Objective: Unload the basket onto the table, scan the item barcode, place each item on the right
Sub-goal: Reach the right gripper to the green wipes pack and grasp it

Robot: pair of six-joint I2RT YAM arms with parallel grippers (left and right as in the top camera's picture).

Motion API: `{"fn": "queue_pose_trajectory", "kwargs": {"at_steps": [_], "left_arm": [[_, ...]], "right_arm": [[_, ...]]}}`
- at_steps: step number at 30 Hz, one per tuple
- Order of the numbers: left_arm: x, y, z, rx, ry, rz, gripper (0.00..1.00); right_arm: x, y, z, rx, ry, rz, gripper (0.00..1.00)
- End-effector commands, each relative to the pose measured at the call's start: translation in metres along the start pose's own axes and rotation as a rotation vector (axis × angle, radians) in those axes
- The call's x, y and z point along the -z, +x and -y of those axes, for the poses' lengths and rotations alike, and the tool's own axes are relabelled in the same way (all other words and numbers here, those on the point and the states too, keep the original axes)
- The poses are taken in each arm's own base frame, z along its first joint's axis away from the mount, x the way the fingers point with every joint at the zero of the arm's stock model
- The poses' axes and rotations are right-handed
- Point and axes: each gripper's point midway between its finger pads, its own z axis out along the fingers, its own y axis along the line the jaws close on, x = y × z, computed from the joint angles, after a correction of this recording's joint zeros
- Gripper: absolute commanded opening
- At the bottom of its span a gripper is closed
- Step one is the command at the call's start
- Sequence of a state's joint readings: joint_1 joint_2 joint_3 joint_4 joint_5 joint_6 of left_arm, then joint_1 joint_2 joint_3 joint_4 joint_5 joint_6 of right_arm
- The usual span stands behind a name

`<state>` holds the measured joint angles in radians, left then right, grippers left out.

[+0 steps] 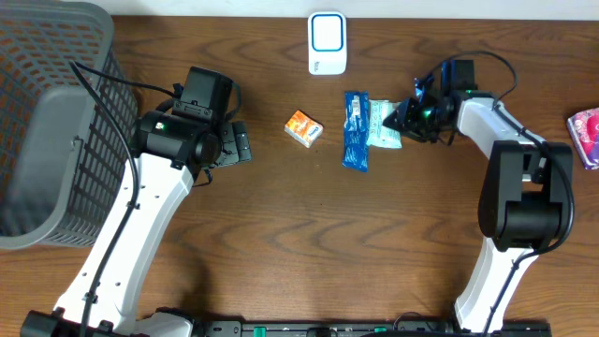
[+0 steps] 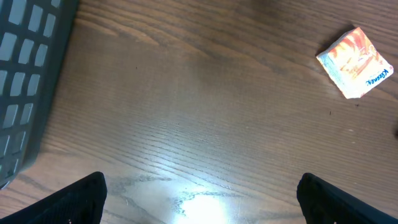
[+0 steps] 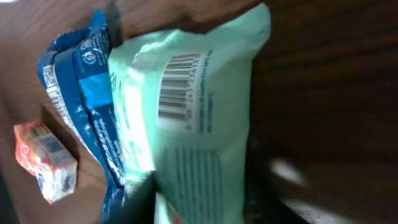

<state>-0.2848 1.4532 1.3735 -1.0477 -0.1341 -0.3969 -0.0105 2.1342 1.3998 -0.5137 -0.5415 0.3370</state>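
Note:
A pale green packet (image 1: 382, 124) lies against a blue packet (image 1: 356, 129) at the table's middle right. My right gripper (image 1: 404, 117) is closed on the green packet's right end. In the right wrist view the green packet (image 3: 199, 124) fills the space between the fingers of that gripper (image 3: 199, 205), and its barcode (image 3: 180, 87) faces the camera. A white scanner (image 1: 327, 43) stands at the back centre. My left gripper (image 1: 239, 145) rests open near the table's left side. In its wrist view the left gripper (image 2: 200, 199) has only bare wood between its fingers.
A small orange tissue pack (image 1: 303, 128) lies left of the blue packet and shows in both wrist views (image 2: 356, 62) (image 3: 46, 158). A grey mesh basket (image 1: 47, 122) fills the far left. A pink item (image 1: 586, 136) sits at the right edge.

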Motion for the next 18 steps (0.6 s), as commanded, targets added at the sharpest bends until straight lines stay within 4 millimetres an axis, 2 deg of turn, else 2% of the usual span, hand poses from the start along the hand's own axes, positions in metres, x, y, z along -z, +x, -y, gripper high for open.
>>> {"fn": "queue_pose_trajectory", "kwargs": {"at_steps": [1, 5, 11, 13, 15, 18], "left_arm": [[0.001, -0.002, -0.002, 0.008, -0.009, 0.005, 0.98], [0.001, -0.002, -0.002, 0.008, -0.009, 0.006, 0.98], [0.001, -0.002, -0.002, 0.008, -0.009, 0.005, 0.98], [0.001, -0.002, -0.002, 0.008, -0.009, 0.006, 0.98], [0.001, -0.002, -0.002, 0.008, -0.009, 0.005, 0.98], [0.001, -0.002, -0.002, 0.008, -0.009, 0.005, 0.98]], "right_arm": [[-0.018, 0.029, 0.028, -0.058, 0.089, -0.071, 0.01], [-0.008, 0.020, 0.023, -0.003, 0.088, -0.060, 0.01], [0.017, 0.007, -0.005, 0.349, 0.102, -0.070, 0.01], [0.025, 0.003, -0.012, 0.475, 0.161, -0.057, 0.01], [0.030, 0.004, -0.029, 0.654, 0.208, -0.044, 0.01], [0.042, -0.006, -0.037, 0.837, 0.403, 0.000, 0.01]]}}
